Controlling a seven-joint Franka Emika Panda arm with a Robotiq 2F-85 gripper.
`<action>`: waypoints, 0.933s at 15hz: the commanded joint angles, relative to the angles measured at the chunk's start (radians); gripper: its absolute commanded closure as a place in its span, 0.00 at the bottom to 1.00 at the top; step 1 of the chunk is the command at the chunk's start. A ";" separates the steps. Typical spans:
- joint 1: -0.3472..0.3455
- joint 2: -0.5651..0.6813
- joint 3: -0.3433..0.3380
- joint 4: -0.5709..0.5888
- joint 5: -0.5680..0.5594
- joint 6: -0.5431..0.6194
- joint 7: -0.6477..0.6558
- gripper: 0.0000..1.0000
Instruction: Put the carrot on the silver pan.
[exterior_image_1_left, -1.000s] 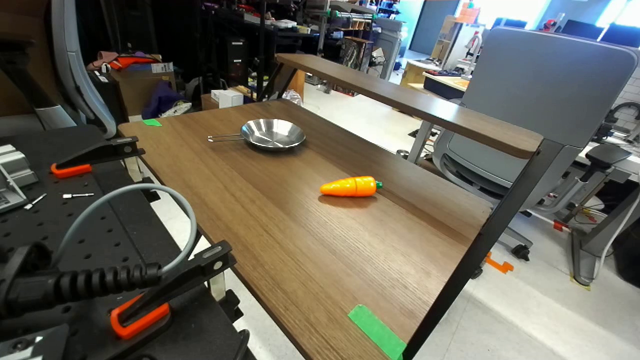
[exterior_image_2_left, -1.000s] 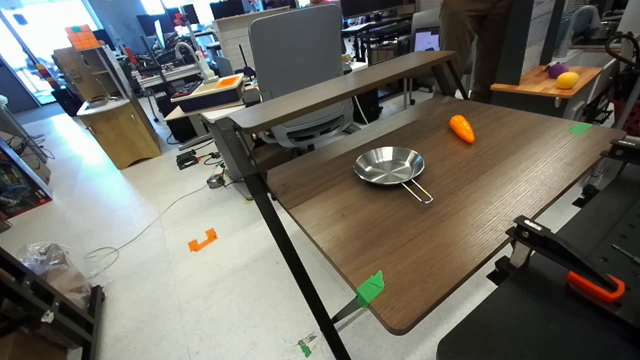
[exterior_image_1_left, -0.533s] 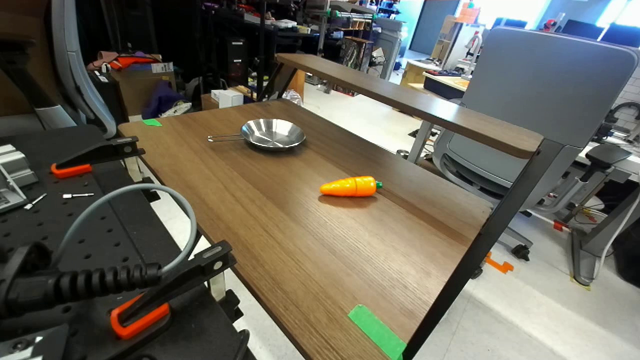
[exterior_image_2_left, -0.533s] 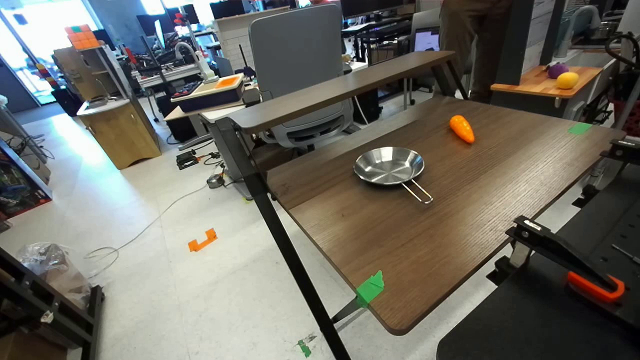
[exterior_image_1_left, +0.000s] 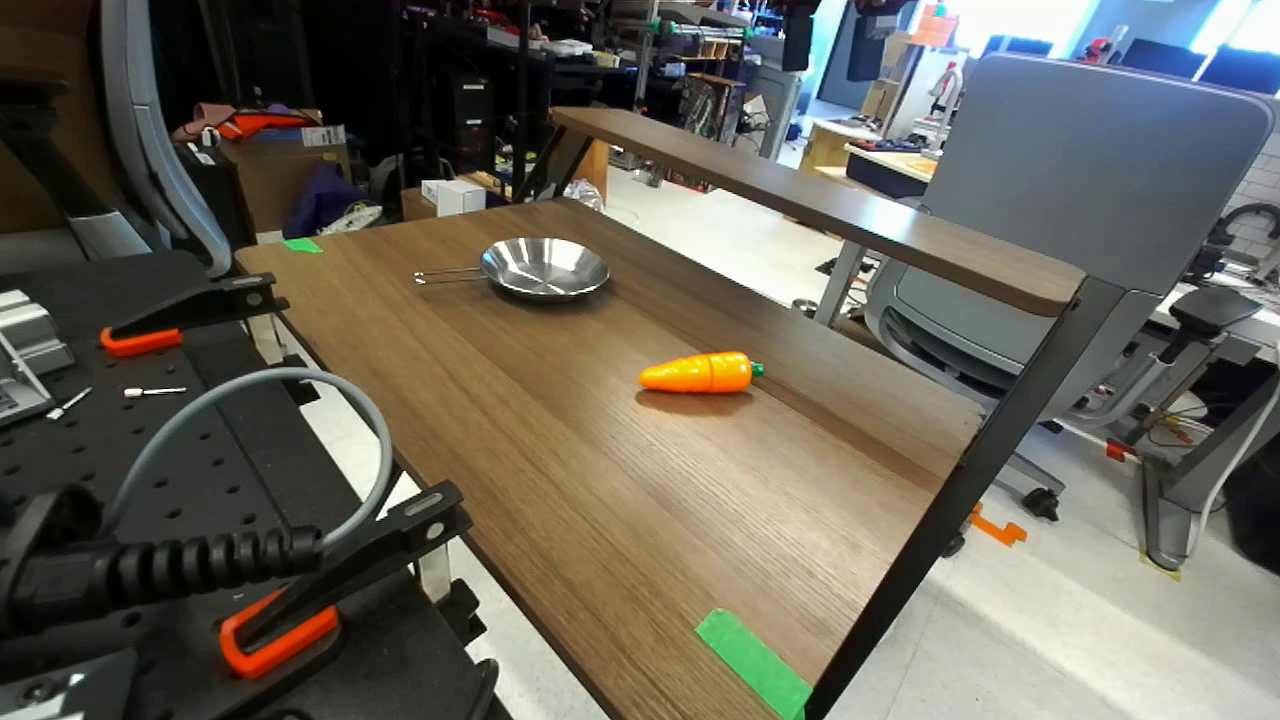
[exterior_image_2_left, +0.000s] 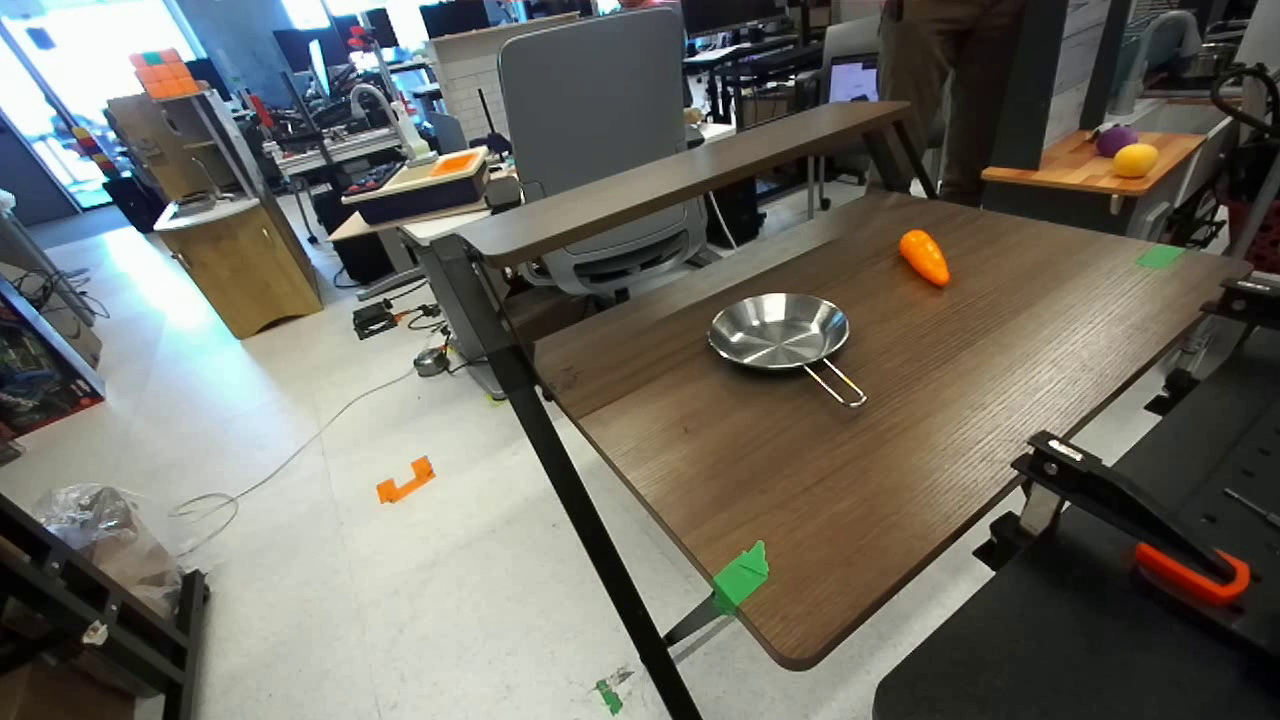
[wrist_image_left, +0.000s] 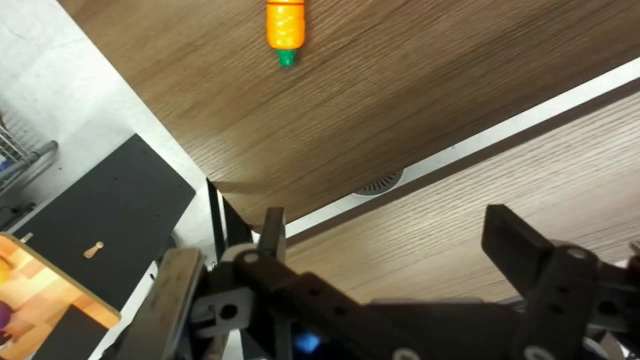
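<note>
The carrot (exterior_image_1_left: 700, 373), orange with a short green top, lies on its side on the wooden table (exterior_image_1_left: 560, 480). Both exterior views show it apart from the silver pan (exterior_image_2_left: 779, 332), whose round shallow dish holds nothing and has a thin wire handle. In the wrist view only the green-topped end of the carrot (wrist_image_left: 285, 25) shows, at the upper edge; the pan is outside that view. My gripper (wrist_image_left: 385, 215) stands open with nothing between its fingers. At the top edge of an exterior view, the dark gripper (exterior_image_1_left: 832, 55) hangs high above the table and the raised shelf.
A raised wooden shelf (exterior_image_1_left: 820, 210) runs along one long side of the table and appears behind the fingers in the wrist view (wrist_image_left: 450, 225). A grey chair (exterior_image_2_left: 605, 150) stands beyond it. Clamps (exterior_image_1_left: 280, 640) and a grey cable (exterior_image_1_left: 380, 430) lie along the opposite side.
The gripper's fingers have come into sight at the top edge of an exterior view, where none showed before. Carrot and pan have stayed in place.
</note>
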 joint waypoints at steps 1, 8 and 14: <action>0.034 0.001 -0.008 0.007 0.067 0.022 -0.038 0.00; 0.075 -0.019 -0.032 -0.063 0.055 -0.009 -0.003 0.00; 0.114 -0.109 -0.054 -0.240 0.004 0.015 0.030 0.00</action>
